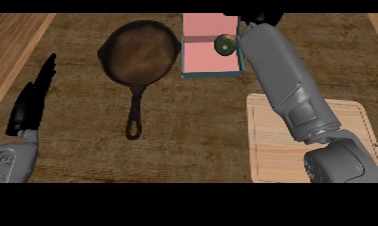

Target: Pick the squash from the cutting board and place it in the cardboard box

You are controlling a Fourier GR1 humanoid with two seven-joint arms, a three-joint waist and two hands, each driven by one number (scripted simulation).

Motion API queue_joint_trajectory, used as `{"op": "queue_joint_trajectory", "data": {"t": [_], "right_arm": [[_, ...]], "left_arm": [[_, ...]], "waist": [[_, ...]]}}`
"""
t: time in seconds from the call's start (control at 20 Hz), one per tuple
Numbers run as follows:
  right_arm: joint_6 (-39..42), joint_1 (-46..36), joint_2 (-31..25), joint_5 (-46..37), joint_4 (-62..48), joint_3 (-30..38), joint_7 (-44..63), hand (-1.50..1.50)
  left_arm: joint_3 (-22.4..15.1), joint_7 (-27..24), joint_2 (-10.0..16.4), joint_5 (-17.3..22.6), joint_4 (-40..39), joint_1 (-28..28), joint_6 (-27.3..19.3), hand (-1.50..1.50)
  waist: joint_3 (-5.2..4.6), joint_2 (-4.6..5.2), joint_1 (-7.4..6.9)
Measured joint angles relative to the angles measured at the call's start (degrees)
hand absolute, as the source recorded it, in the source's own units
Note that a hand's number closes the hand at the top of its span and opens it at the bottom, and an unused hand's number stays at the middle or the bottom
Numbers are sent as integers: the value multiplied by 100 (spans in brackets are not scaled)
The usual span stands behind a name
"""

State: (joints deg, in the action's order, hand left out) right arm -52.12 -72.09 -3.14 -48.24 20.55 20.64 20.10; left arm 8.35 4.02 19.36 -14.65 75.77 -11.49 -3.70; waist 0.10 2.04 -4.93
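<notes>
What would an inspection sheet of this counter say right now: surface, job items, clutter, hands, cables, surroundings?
Surface: dark brown counter, with a paler wood strip along its left side.
Job's things: squash inside the box, by its right wall; cutting board at lower right, no squash on it.
Clutter: frying pan left of the box, handle pointing toward the robot.
Hands: left hand open, resting at the left edge; right hand beyond the box, mostly hidden.
Cables: nothing seen.
Surroundings: nothing seen.
</notes>
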Motion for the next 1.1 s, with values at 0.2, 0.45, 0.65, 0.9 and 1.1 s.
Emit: {"op": "queue_joint_trajectory", "data": {"t": [0.2,0.45,0.65,0.9,1.1], "right_arm": [[-170,264,60,482,323,268,-759,-150],[-17,705,27,1043,885,446,-1347,-150],[128,1332,66,1176,1592,292,-1302,-150],[629,2406,52,1106,2929,-110,-910,-150],[1276,3359,-22,1023,4254,-485,-479,-150]], "left_arm": [[67,-63,6,-17,-2,167,-56,0],[147,19,34,-26,133,375,-70,0],[257,38,39,20,300,629,-73,0],[372,-50,63,35,268,783,-80,0],[436,-165,46,41,140,811,-103,0]], "waist": [[-1,-66,139],[-3,-157,343],[-8,-222,485],[-12,-269,621],[-16,-281,683]]}}
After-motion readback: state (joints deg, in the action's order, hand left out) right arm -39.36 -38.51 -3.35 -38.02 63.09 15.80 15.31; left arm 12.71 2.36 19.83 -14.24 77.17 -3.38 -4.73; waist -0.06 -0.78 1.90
